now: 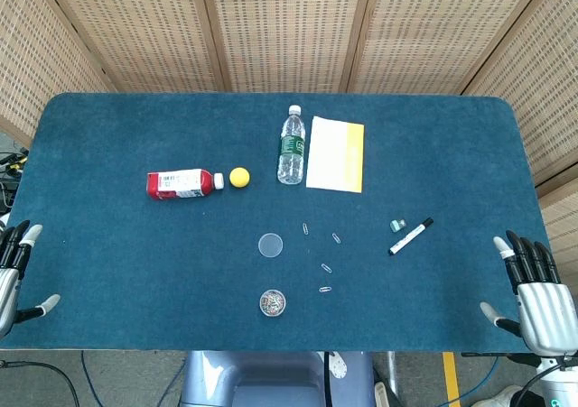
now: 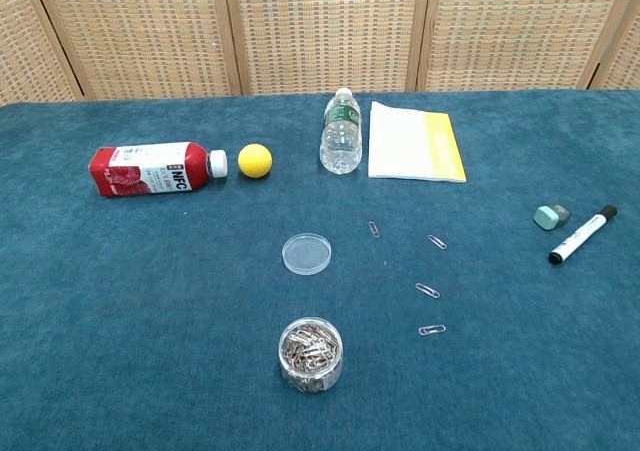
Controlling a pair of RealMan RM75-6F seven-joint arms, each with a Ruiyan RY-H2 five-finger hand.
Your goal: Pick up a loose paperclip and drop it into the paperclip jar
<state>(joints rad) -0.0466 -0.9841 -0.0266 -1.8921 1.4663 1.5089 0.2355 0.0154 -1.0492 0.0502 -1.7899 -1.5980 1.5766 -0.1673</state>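
Note:
Several loose paperclips lie on the blue table; one paperclip [image 2: 432, 329] [image 1: 325, 289] lies nearest the front, others [image 2: 428, 291] [image 2: 437, 242] [image 2: 374, 230] sit further back. The paperclip jar [image 2: 310, 355] [image 1: 273, 302] stands open near the front edge, full of clips, with its clear lid [image 2: 306, 253] [image 1: 270, 245] lying flat behind it. My left hand [image 1: 13, 276] rests at the table's left edge, fingers apart, holding nothing. At the right front corner my right hand [image 1: 535, 294] is likewise spread and empty. Neither hand shows in the chest view.
A red juice bottle [image 2: 148, 168] lies on its side at the left with a yellow ball [image 2: 255, 160] beside it. A water bottle [image 2: 341, 133] and a white-and-yellow notepad [image 2: 415, 155] lie at the back. A marker [image 2: 582, 235] and eraser [image 2: 550, 216] lie at the right.

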